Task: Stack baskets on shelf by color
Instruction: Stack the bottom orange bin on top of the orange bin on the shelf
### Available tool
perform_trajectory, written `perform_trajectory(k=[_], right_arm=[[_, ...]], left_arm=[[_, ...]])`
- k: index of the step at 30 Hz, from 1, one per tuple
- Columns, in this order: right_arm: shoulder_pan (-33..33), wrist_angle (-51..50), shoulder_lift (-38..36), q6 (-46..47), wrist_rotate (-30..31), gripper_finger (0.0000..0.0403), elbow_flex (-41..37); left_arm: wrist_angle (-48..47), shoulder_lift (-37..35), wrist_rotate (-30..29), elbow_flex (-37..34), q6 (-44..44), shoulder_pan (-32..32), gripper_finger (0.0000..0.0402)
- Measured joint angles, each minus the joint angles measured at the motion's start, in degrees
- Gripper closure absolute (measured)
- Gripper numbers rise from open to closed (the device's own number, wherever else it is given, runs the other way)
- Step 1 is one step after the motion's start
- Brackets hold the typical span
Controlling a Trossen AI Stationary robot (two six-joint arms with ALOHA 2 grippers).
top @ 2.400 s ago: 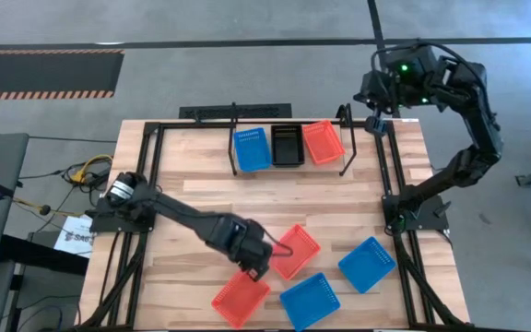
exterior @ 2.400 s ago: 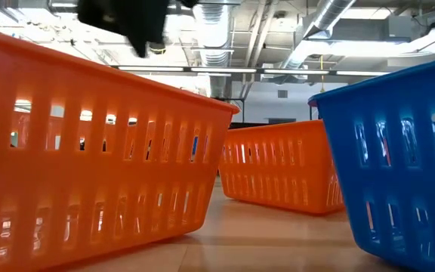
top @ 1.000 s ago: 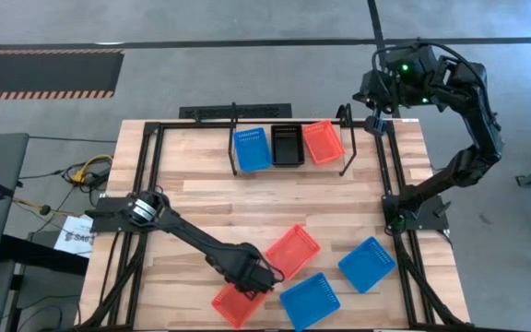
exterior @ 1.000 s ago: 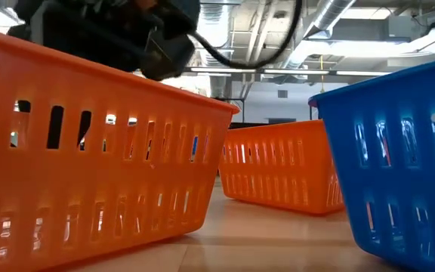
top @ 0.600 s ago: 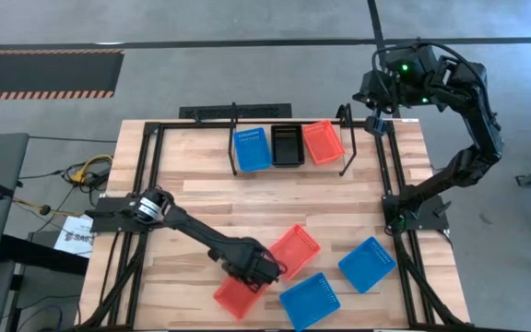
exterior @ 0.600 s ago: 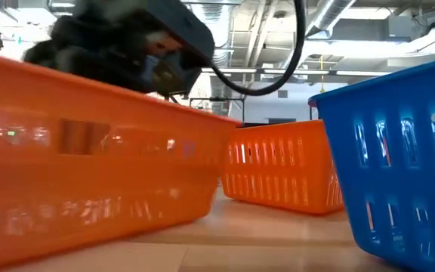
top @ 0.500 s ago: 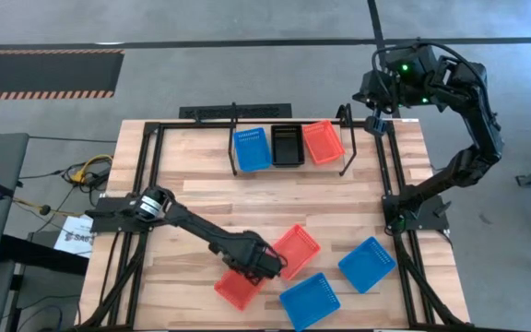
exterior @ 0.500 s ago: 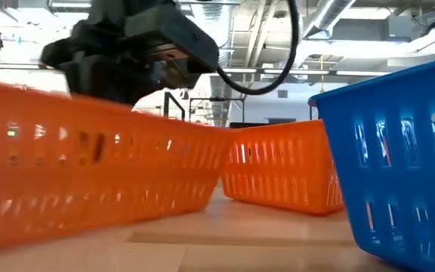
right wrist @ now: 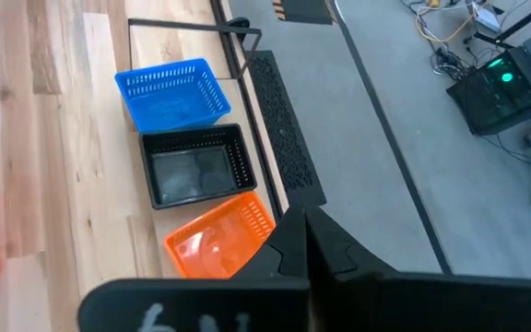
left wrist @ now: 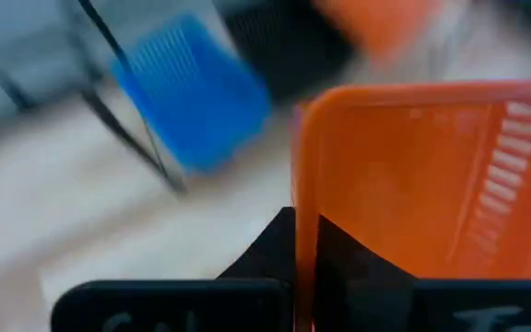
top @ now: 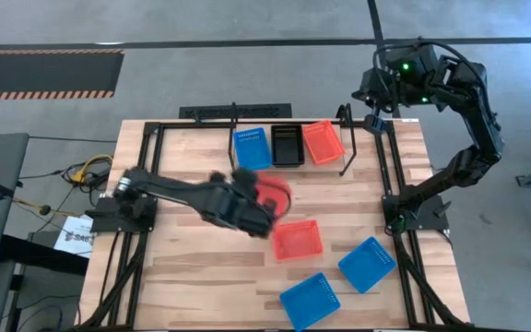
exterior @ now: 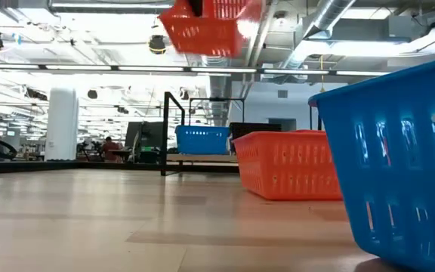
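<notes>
The left gripper (top: 247, 205) is clamped on a red-orange basket's (top: 270, 192) wall, holding it above the counter (top: 182, 267) near the shelf (top: 289, 166), presumably bound for the blue basket there (top: 323, 141). The right gripper (top: 372, 123), closed, waits beyond the shelf's end.

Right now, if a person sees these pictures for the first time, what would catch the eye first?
The left gripper carries a red-orange basket in the air above the middle of the table, its jaws shut on the basket's rim. On the shelf at the far edge sit blue, black and red-orange baskets side by side. The right gripper waits raised past the shelf's right end.
</notes>
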Motion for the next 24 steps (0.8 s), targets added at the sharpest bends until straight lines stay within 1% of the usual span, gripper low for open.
perform_trajectory(k=[5, 7, 9, 10, 12, 16, 21, 24], right_arm=[[0.00, 3.46, -0.02, 2.10, 0.22, 0.0401, 0.00], [0.22, 6.00, -0.02, 2.61, 0.22, 0.0401, 0.00], [0.88, 8.87, 0.11, 3.54, 0.46, 0.0401, 0.00], [1.34, 10.37, 0.27, 3.61, 0.50, 0.0401, 0.00], [2.28, 13.04, 0.54, 3.94, 0.50, 0.0401, 0.00], [4.60, 15.27, 2.19, 5.63, 0.92, 0.0402, 0.07], [8.60, 15.21, 7.69, 4.66, 4.88, 0.0402, 0.04], [10.92, 14.94, 12.14, 3.03, 9.15, 0.0402, -0.02]], left_arm=[[-0.02, -5.57, -27.04, 0.31, 1.12, 1.23, 0.0401], [0.67, -6.58, -34.16, 0.30, 3.46, 2.92, 0.0401], [1.70, -7.06, -38.17, 0.30, 6.11, 5.09, 0.0401], [1.79, -7.18, -39.29, 0.30, 7.40, 6.23, 0.0401], [2.66, -7.25, -39.51, 0.23, 10.37, 8.86, 0.0401], [4.87, -7.25, -35.72, 0.23, 15.71, 14.22, 0.0401], [10.60, -7.25, -33.39, 0.21, 25.92, 18.84, 0.0401], [13.56, -7.25, -32.52, 0.21, 32.17, 20.72, 0.0401]])
